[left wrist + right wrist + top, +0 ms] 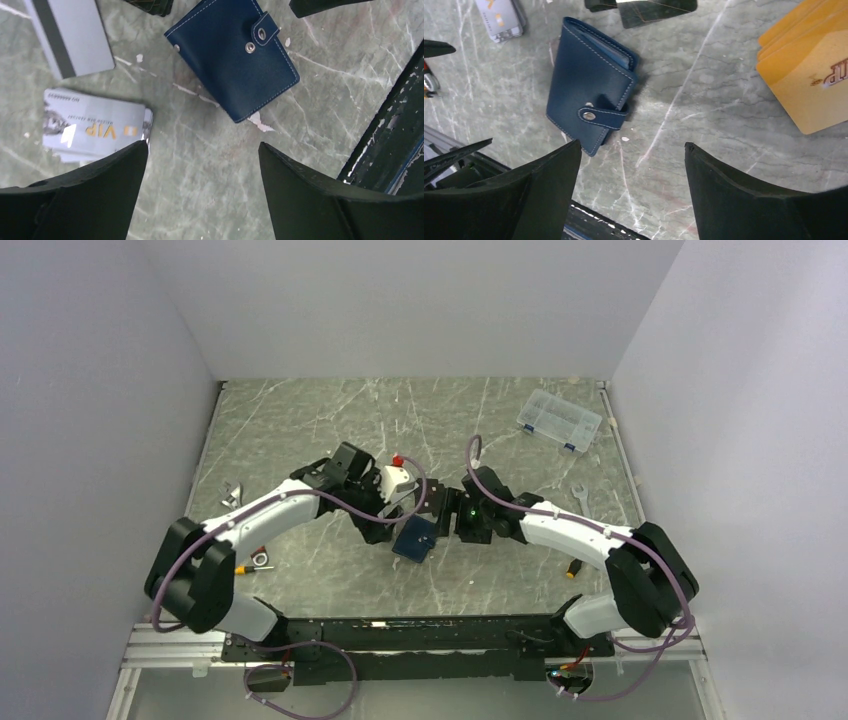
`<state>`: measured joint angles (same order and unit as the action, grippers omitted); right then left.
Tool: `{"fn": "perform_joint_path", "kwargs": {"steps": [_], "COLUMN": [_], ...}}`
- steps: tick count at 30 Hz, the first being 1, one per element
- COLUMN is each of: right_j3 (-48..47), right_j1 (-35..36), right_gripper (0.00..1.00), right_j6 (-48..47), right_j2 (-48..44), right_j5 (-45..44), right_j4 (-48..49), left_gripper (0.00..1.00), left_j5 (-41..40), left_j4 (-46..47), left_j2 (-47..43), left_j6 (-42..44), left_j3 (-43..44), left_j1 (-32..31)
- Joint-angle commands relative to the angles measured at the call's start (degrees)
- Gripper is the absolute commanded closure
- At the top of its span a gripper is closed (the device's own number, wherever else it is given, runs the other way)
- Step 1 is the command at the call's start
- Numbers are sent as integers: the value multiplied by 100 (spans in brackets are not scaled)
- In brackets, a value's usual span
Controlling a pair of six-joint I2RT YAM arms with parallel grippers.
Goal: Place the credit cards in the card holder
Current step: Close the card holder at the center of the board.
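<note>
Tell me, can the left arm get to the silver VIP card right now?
Probably yes. The left gripper is open and empty, and the VIP card lies uncovered on the table just beside one finger. Lying flat, it may be hard to pinch.

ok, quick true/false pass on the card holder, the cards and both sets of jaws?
1. The card holder lies folded shut on the table. True.
2. The VIP card rests on top of the card holder. False: it lies flat on the table, apart from it.
3. The striped silver card lies with its dark stripe facing up. True.
4. The left jaws grip a card. False: they stand wide open with nothing between them.
5. The orange card lies on the table, clear of the open right jaws. True.
</note>
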<state>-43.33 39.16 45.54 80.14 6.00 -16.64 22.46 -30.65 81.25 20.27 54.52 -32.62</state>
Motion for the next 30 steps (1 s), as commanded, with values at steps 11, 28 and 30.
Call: {"fn": "perform_joint_path", "kwargs": {"steps": [11, 28, 30], "right_j3": [258, 308, 184], "right_j1": [-16, -7, 34], "right_gripper": [46, 42, 37], "right_j6": [115, 111, 55], "right_j2": [-496, -579, -502], "right_j5": [-589, -880, -921], "right_j4": [-126, -233, -288], "left_gripper": [43, 49, 49], "left_j5": [1064, 2248, 2426], "left_j4": [1049, 1424, 1399], "left_j2": [1508, 1736, 1627], "left_j6": [-655, -1407, -1372], "left_j3": [36, -180, -248], "left_j1": [-242, -338, -341]}}
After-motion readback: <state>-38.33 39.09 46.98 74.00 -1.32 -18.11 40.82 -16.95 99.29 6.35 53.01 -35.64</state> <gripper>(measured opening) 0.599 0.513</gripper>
